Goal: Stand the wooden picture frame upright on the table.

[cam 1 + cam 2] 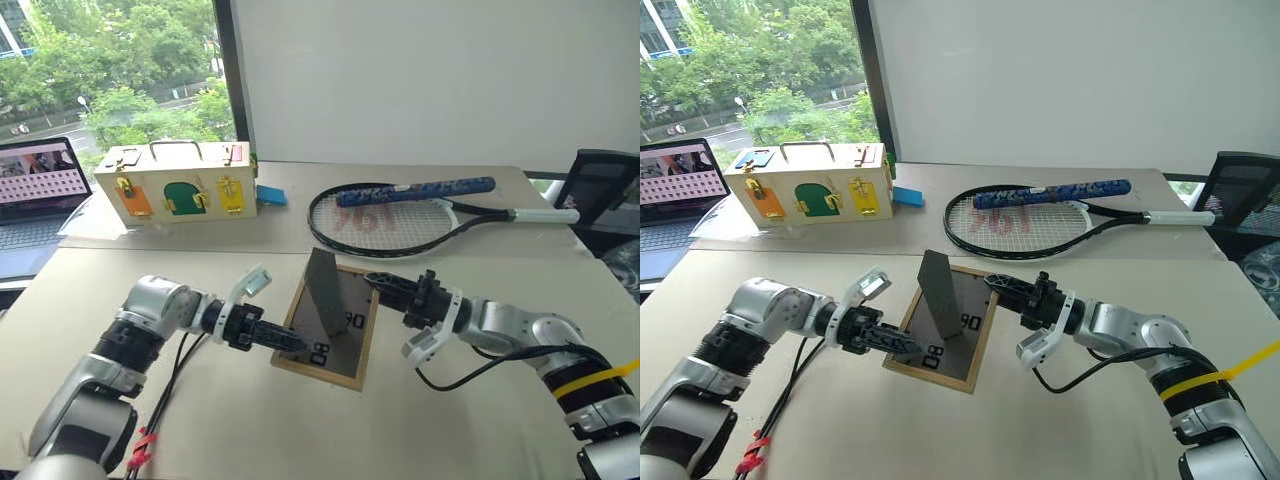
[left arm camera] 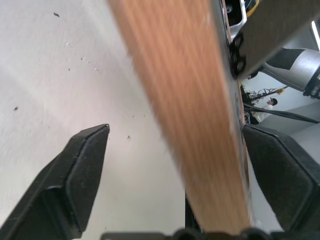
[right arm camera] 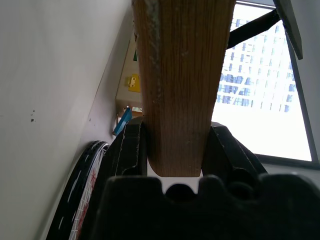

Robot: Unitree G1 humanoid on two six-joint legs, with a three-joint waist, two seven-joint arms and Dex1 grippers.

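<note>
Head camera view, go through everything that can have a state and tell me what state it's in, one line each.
Picture frame: back up, tilted off the table, not upright.
Stand: swung out from the back panel, pointing up.
Left gripper: open, fingers either side of the frame's near edge.
Right gripper: shut on the frame's far edge.
Cream box: coloured doors closed.
Laptop: open, screen lit.
Racket: lying flat.

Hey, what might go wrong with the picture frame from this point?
1. The left claw is open around the wooden picture frame, so only the right claw clamps its edge; the frame could pivot or slip in that single grip.
2. The frame is face down, tilted off the table, with its stand swung up; tilting it may fold the stand, so it topples.
</note>
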